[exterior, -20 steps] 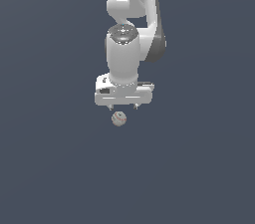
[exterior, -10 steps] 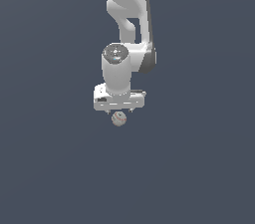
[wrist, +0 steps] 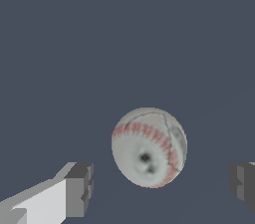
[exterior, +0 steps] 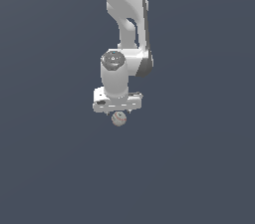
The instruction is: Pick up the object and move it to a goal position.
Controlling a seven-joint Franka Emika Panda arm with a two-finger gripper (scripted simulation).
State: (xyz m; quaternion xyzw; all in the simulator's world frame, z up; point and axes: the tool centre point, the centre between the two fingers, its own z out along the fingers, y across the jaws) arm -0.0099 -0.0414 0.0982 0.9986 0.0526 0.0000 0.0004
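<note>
The object, a small whitish-grey ball (exterior: 118, 118) with red stitch marks, rests on the dark grey floor. In the exterior view my white gripper (exterior: 118, 113) hangs directly over it, and the hand covers the ball's upper edge. The wrist view shows the ball (wrist: 149, 147) between my two grey fingertips (wrist: 79, 188), with a clear gap on each side. My gripper (wrist: 160, 185) is open and touches nothing.
A plain dark grey surface (exterior: 199, 168) fills both views. Nothing else shows besides the white arm (exterior: 124, 14) reaching down from above.
The hand has come down closer to the ball over the last second. The ball has stayed in place.
</note>
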